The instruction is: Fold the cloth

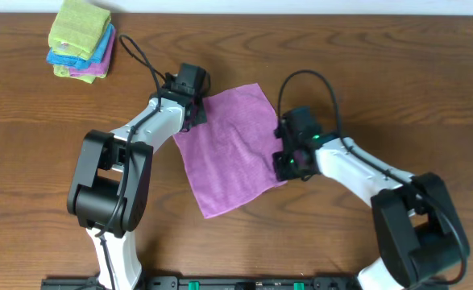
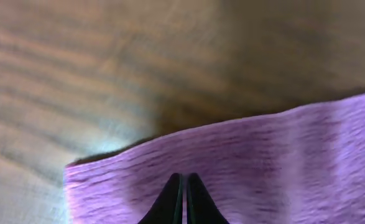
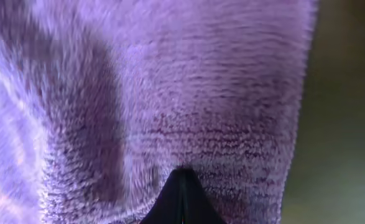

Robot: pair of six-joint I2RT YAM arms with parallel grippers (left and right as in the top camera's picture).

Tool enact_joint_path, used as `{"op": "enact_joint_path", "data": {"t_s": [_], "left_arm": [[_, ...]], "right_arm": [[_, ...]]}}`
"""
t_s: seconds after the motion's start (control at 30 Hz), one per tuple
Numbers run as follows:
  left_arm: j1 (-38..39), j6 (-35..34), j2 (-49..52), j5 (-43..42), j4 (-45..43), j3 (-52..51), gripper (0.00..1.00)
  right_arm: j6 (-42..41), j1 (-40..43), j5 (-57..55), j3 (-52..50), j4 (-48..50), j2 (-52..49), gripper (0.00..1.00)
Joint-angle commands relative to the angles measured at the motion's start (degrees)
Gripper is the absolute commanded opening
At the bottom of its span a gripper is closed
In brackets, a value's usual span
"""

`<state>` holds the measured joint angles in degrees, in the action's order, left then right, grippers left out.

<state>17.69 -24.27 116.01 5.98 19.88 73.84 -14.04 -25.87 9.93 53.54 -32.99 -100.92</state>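
The lilac cloth (image 1: 232, 149) lies spread as a tilted square on the wooden table. My left gripper (image 1: 194, 109) sits at its upper-left edge. In the left wrist view that gripper (image 2: 183, 178) has its black fingers pressed together, shut on the cloth (image 2: 263, 162), whose edge stands a little off the wood with a shadow under it. My right gripper (image 1: 289, 164) is at the cloth's right corner. Close up, the right gripper (image 3: 182, 172) is shut, its tips buried in the ribbed cloth (image 3: 188, 81), which fills most of that view.
A stack of folded cloths (image 1: 80, 40), green on top with blue and pink below, rests at the table's far left corner. Black cables loop above both wrists. Bare wooden table (image 1: 397, 80) surrounds the cloth.
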Motion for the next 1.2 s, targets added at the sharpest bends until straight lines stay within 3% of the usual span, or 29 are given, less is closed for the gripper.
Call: {"op": "enact_joint_path", "data": {"t_s": [0.0,0.3,0.53,0.8,1.0,1.17], "left_arm": [[-0.33,4.07,0.96,0.00,-2.38,-0.33,0.06],[-3.13,5.09,0.96,-1.27,-4.63,-0.31,0.05],[-4.66,5.27,-0.68,-6.03,0.44,-0.07,0.06],[-4.59,6.58,-9.05,-5.99,3.52,-0.07,0.06],[-4.55,8.15,-14.95,-6.03,6.10,-0.07,0.06],[-4.55,7.37,-18.62,-6.27,13.55,-0.07,0.06]], "right_arm": [[-6.62,-4.85,2.38,-3.76,-2.14,-3.67,0.02],[-15.37,-12.24,2.27,-3.74,-5.42,-3.65,0.02],[-27.12,-9.44,-7.69,-3.72,-12.20,-3.65,0.01],[-36.87,-6.88,-9.27,-3.72,-15.52,-3.65,0.02],[-36.11,-6.88,-9.09,-3.30,-15.98,-0.39,0.01],[-31.89,-6.88,-9.05,-1.16,-16.26,9.84,0.01]]}}
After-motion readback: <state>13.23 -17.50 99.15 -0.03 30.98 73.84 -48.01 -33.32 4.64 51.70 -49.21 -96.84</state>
